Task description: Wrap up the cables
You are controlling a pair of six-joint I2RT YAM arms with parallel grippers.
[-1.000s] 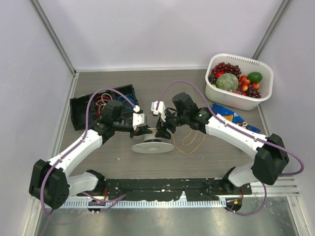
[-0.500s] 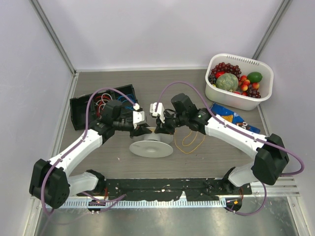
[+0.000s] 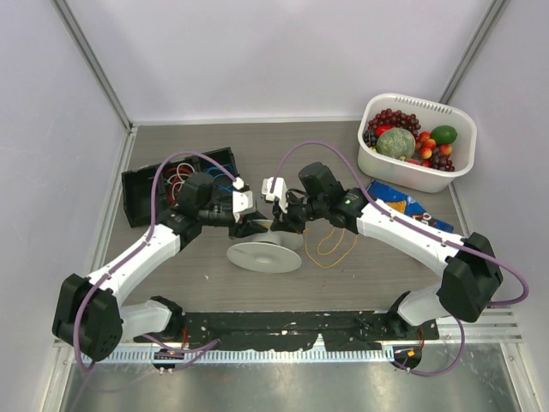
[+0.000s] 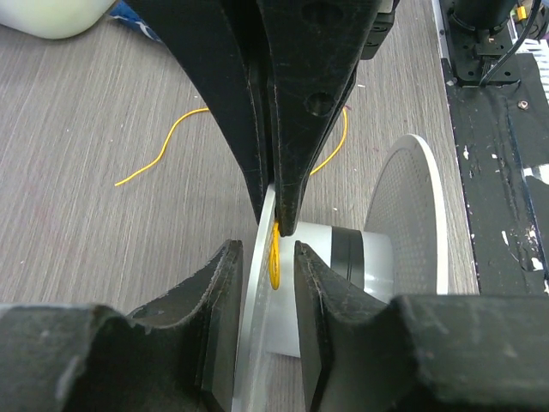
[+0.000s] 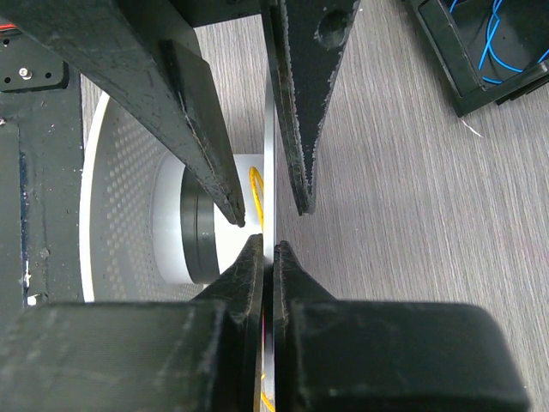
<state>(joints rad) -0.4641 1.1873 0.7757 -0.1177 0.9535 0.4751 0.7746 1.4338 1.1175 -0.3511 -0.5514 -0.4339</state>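
Both arms bent inward, wrists facing each other.
Left gripper point(image 3: 255, 225) jaws slightly parted; right gripper point(image 3: 286, 225) jaws pressed together.

On the counter point(image 3: 326, 146): one white spool point(image 3: 257, 256), one yellow-orange cable point(image 4: 274, 257), one blue packet point(image 3: 403, 206). One white tub point(image 3: 412, 174) of fruit far right, one black box point(image 3: 137, 204) far left.

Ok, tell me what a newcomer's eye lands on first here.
The two grippers meet tip to tip at mid-table over a tilted white spool: the right gripper is pinched shut on its flange rim, and the left gripper stands open astride the same rim. A thin yellow-orange wire runs from the flange onto the table. A white tub heaped with fruit brightens the far right corner.
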